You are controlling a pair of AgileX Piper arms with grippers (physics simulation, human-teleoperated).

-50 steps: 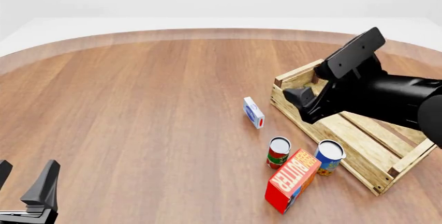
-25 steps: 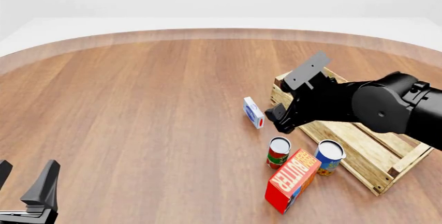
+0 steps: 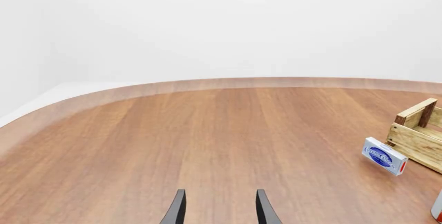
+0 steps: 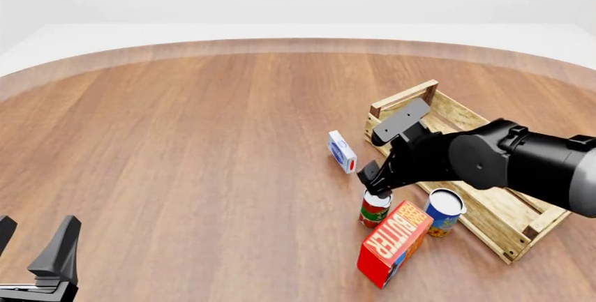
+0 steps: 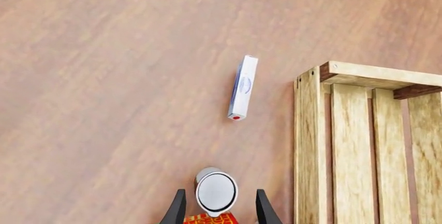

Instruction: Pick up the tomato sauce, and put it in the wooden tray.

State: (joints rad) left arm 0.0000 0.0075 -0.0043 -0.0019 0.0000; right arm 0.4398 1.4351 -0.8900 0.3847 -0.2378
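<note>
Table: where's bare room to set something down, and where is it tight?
The wood left of the small white-and-blue box, across to the left gripper, is bare. So are the wooden tray slats in the right wrist view. It is tight where the tomato sauce, butter box and blue can bunch against the tray under the right gripper.

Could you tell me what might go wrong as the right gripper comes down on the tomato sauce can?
The right gripper straddles the tomato sauce with open fingers, but the butter box leans right beside the can, so a finger could strike it. The blue-labelled can also stands close and might get knocked on the way to the wooden tray.
</note>
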